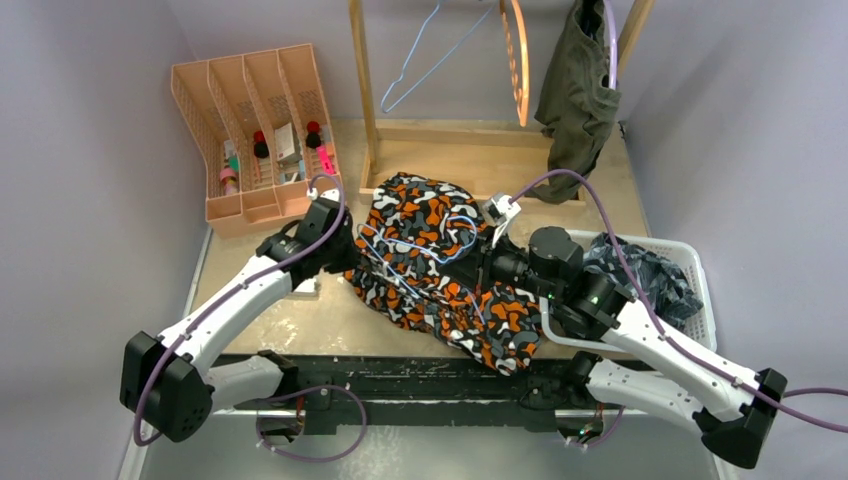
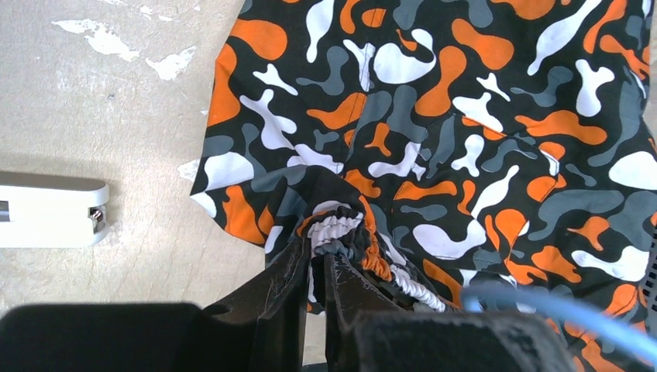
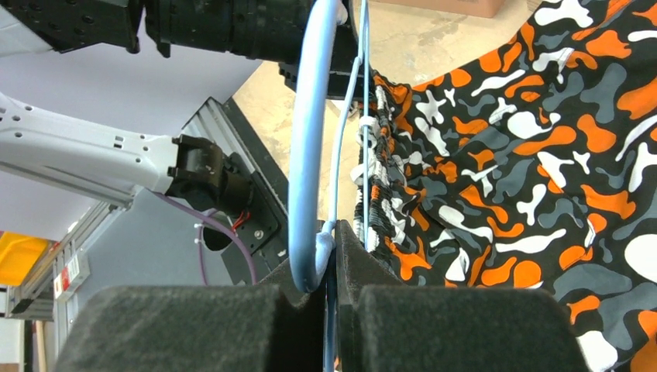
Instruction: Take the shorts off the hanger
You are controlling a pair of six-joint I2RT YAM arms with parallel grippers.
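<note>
The shorts [image 1: 430,270] lie on the counter [image 1: 340,325], between the left pincer [image 1: 345,255] and the right pincer [image 1: 482,262]. A hanger [image 1: 420,248] is held up above them, running out from the right pincer. Behind the left pincer stands a tray [image 1: 255,130]. Right of the right pincer is a basket [image 1: 700,262] with more shorts [image 1: 645,272] in it. Far behind it, hanging shorts [image 1: 575,90] are on a rack [image 1: 365,90].

Soft, even light falls from above, leaving only faint shadows on the table [image 1: 330,325] beside the camouflage shorts [image 1: 440,270]. The top view is slightly soft throughout. In the left wrist view the near black fingers [image 2: 271,306] and blue hanger [image 2: 542,306] are out of focus, while the fabric print is sharp.
</note>
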